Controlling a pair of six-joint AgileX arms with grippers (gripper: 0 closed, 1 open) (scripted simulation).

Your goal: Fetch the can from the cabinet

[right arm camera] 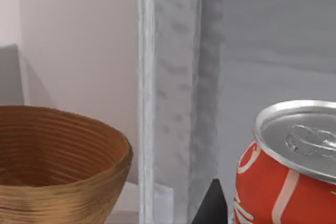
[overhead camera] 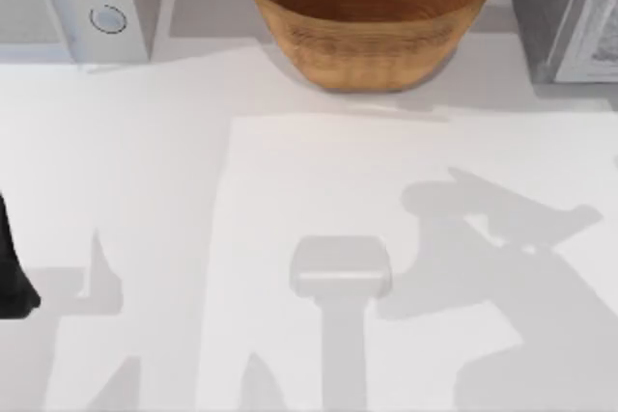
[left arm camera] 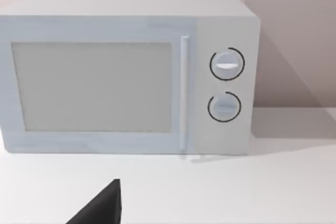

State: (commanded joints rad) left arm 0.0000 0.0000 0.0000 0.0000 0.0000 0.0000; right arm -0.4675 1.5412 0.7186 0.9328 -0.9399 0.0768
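The white tabletop (overhead camera: 145, 161) carries three large items along its far edge. At the far-left corner stands a pale grey box-shaped microwave oven (left arm camera: 126, 74) with a frosted door, a vertical bar handle and two round dials (left arm camera: 227, 64) stacked on its right panel. At the far-right corner stands a grey cabinet (overhead camera: 565, 12) with a mottled frame post (right arm camera: 173, 93). Between them, at the middle of the far edge, sits a round woven wicker basket (overhead camera: 372, 12) of golden-brown colour. The red aluminium drink can (right arm camera: 286, 166) with white lettering and a silver pull-tab lid stands upright, close before the right wrist camera and just beside the cabinet post. A dark part of the left arm (overhead camera: 14, 272) lies at the left edge of the tabletop. How far either claw is open, and whether the right one has hold of the can, cannot be told.
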